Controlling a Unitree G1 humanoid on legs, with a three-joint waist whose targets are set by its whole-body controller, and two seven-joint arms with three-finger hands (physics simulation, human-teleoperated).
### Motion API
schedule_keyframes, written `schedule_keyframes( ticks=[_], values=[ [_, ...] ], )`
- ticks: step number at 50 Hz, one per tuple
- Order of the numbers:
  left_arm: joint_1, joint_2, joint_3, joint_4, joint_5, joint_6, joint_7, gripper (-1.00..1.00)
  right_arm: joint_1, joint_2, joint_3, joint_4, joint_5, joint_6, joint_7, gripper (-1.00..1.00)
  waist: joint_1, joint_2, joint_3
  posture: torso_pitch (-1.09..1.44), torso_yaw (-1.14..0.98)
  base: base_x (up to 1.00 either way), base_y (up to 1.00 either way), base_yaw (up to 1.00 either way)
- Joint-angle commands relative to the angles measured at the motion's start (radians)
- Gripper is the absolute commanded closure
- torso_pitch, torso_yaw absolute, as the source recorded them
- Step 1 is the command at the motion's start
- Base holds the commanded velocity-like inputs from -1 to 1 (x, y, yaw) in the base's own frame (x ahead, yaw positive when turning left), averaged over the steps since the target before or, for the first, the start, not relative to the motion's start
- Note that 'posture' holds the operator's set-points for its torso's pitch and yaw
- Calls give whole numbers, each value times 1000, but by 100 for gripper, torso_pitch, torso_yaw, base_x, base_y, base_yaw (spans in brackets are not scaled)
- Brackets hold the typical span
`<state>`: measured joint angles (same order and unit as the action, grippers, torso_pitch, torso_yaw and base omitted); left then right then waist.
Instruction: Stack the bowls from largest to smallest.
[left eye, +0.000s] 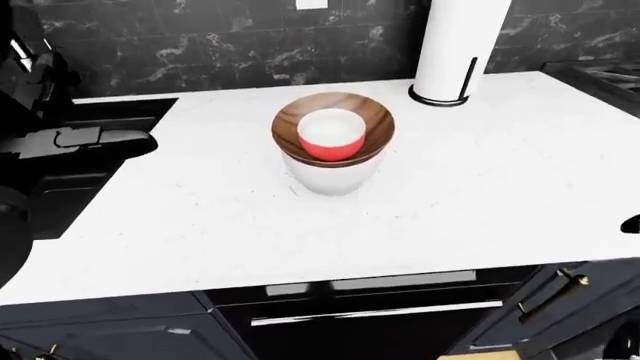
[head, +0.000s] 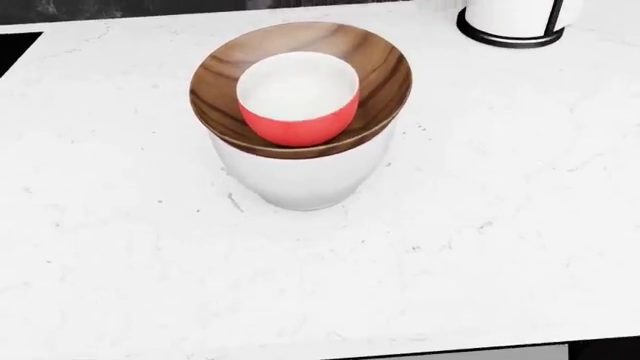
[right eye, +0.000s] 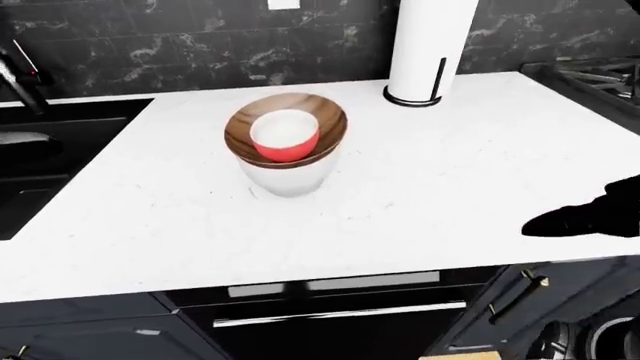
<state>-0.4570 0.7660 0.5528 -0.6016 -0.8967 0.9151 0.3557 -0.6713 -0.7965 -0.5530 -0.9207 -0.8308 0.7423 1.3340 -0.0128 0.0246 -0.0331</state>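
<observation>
Three bowls stand nested in the middle of the white counter (head: 500, 225). A large white bowl (head: 300, 180) is at the bottom, a wooden bowl (head: 380, 82) sits in it, and a small red bowl (head: 300, 124) with a white inside sits upright in the wooden one. My left hand (left eye: 120, 142) is a dark shape at the left of the left-eye view, over the sink edge, apart from the bowls, open and empty. My right hand (right eye: 560, 220) is a black shape at the right edge of the right-eye view, low over the counter, open and empty.
A white paper-towel roll on a black stand (right eye: 420, 45) stands above and to the right of the bowls. A dark sink (right eye: 60, 172) with a faucet (right eye: 20, 75) lies at the left. A stove grate (right eye: 590, 75) is at the top right. Dark cabinets run below the counter edge.
</observation>
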Motion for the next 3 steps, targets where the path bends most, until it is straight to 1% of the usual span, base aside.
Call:
schedule_keyframes(
  ticks=[1,2,3],
  values=[
    [-16,16,23,-14,86,-44,-30,-100,30,-60,-67,-13,126,60,-102,-100,3,-6,-15,-16,0,0,0,0],
    [-9,15,21,-8,135,-59,-41,-100,48,-90,-113,-5,163,90,-147,-100,3,-8,-15,-16,0,0,0,0],
    [-11,8,20,7,175,-67,-46,-100,89,-109,-169,-1,206,100,-185,-100,4,-11,-15,-16,0,0,0,0]
  ],
)
